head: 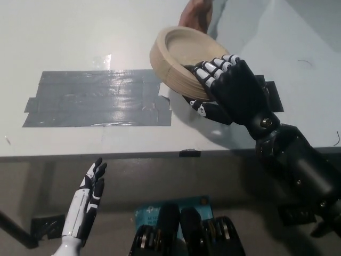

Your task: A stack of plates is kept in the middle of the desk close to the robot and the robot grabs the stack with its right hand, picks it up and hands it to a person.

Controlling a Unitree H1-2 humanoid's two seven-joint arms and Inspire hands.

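The black right hand (226,88) is clutching the plate stack (184,58) with its fingers (213,72), tilting it up off the worktop (80,42) so the person's hand (196,13) can take it; the white left hand (88,194) is hanging low, fingers loose.

White tabletop (80,32) fills most of the view, front edge running across at about 6 o'clock of the surface. Large patch of dark grey tape (96,98) stuck flat at 9 o'clock — overlapping strips, glossy, glare along the top edge. Second, darker tape patch (269,96) at 3 o'clock, partly covered. Small black tab (190,153) on the tabletop's front edge, near centre. Faint scuff mark (306,64) toward 2 o'clock. Below the edge — grey floor (37,186), a blue-green printed sheet (146,212) at 6 o'clock, a dark bit of tape (45,224) at 7 o'clock.
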